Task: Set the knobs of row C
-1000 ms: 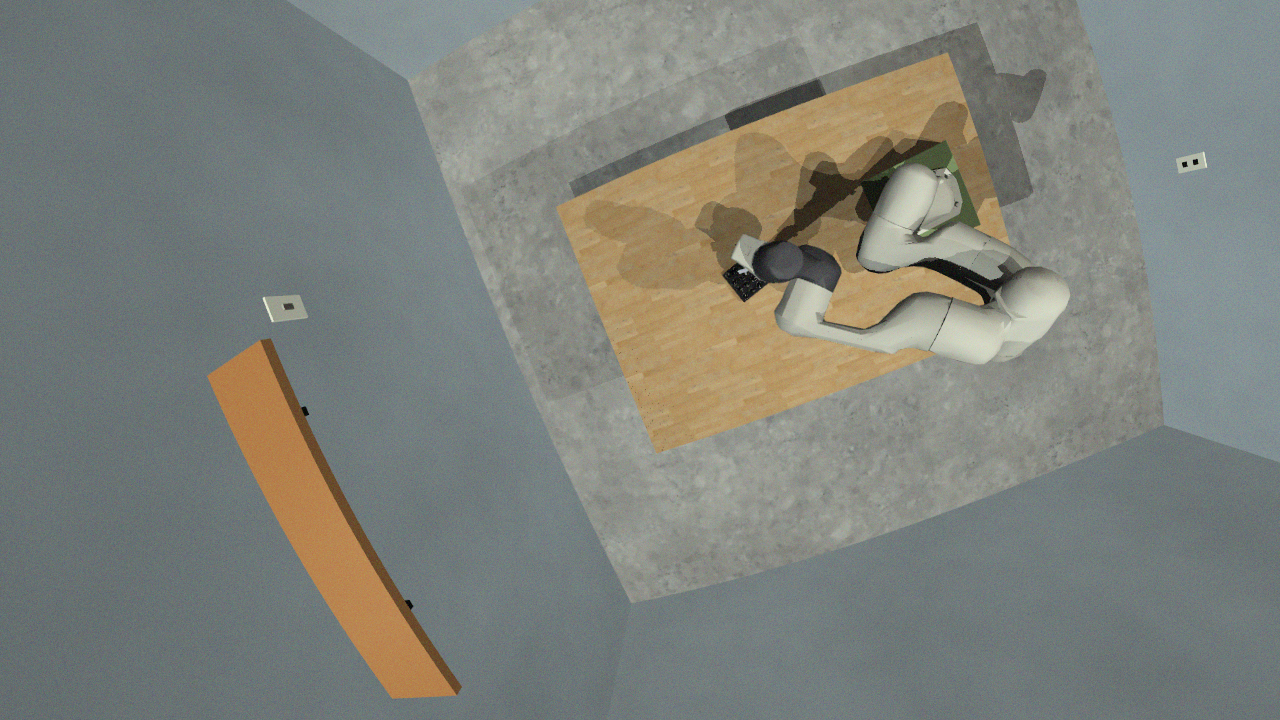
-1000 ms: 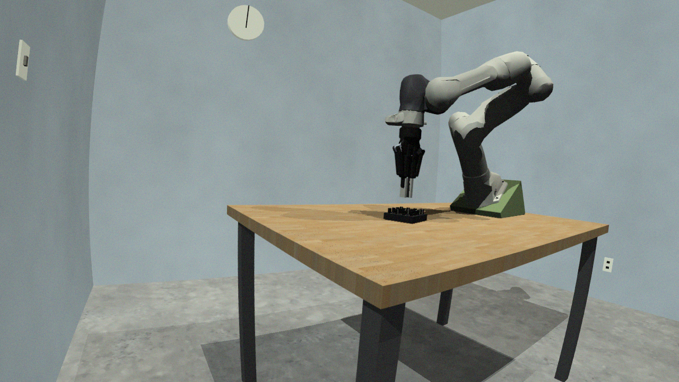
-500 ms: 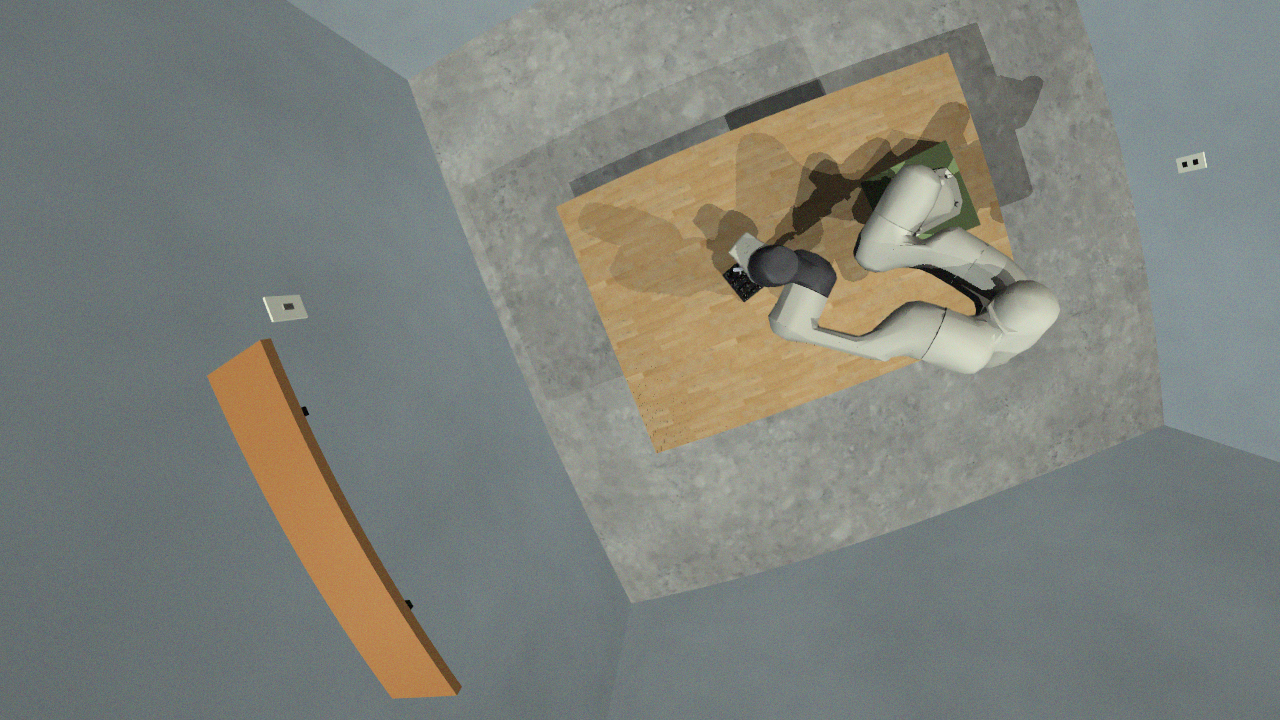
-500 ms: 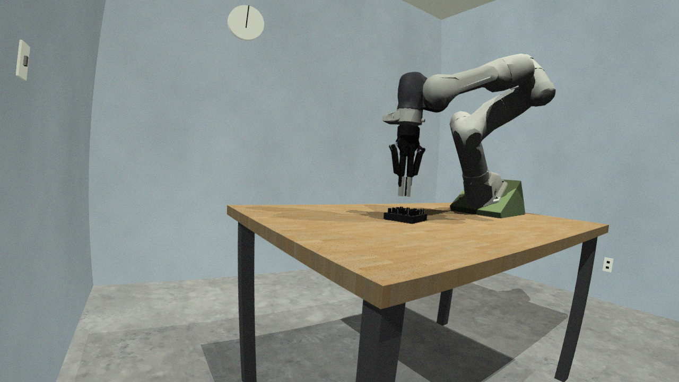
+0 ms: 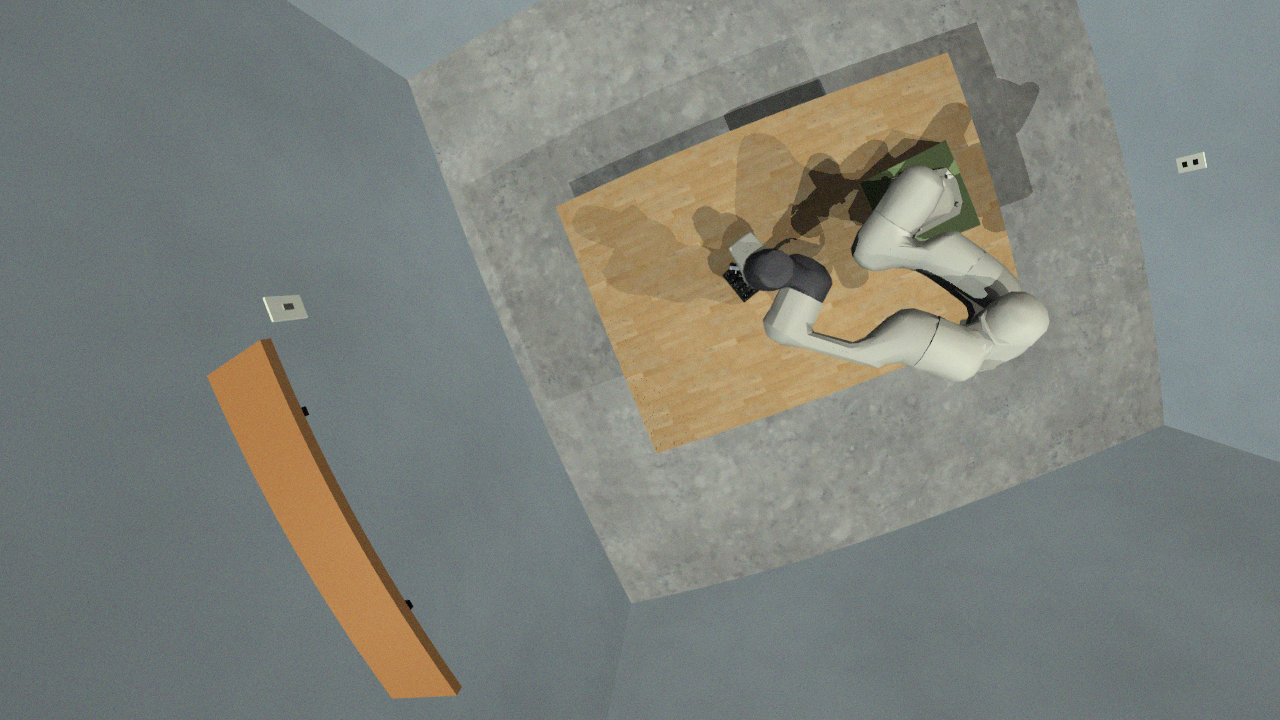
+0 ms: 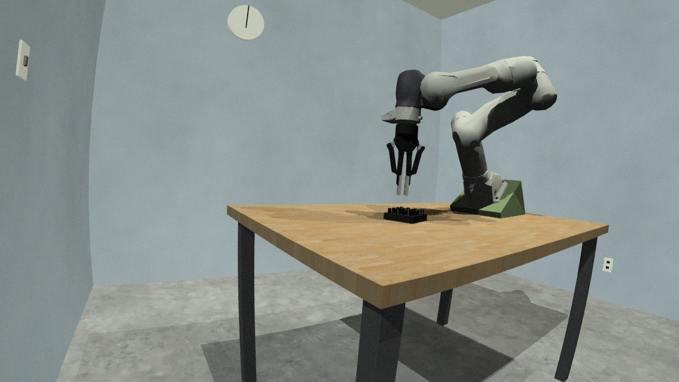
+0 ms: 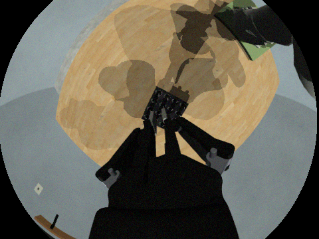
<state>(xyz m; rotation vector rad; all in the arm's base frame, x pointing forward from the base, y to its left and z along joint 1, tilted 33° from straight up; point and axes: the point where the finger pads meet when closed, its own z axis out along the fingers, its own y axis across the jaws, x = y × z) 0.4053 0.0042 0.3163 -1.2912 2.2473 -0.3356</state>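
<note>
The black knob box (image 6: pixel 405 216) (image 5: pixel 736 284) (image 7: pixel 166 103) stands on its feet on the wooden table (image 6: pixel 380 256) (image 5: pixel 680 376) (image 7: pixel 133 31), near the middle. Its knobs are too small to read in any view. My gripper (image 6: pixel 402 190) (image 7: pixel 159 115) hangs straight down well above the box, clear of the knobs. Its fingers are drawn nearly together with nothing between them. From above, the wrist hides the fingers and covers part of the box.
The arm's green base (image 6: pixel 507 201) (image 5: pixel 921 159) (image 7: pixel 244 4) is fixed at the table's far end, well away from the box. A wall clock (image 6: pixel 245 22) hangs on the far wall.
</note>
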